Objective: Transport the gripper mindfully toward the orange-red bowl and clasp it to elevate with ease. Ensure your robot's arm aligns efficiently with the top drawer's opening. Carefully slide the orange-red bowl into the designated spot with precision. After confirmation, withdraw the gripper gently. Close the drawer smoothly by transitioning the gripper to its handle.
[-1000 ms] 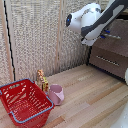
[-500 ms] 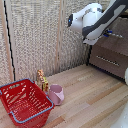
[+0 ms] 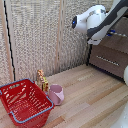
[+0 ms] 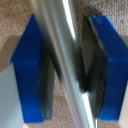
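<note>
While the robot's arm (image 3: 100, 22) is reaching toward the top drawer (image 3: 116, 42), the gripper (image 4: 67, 70) is straddling the handle (image 4: 67, 60), blue-tipped fingers (image 4: 30, 75) closed on it.

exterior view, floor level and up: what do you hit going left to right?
red plastic basket → small yellow object → pink mug → robot's arm → darker drawer's bar handle
</note>
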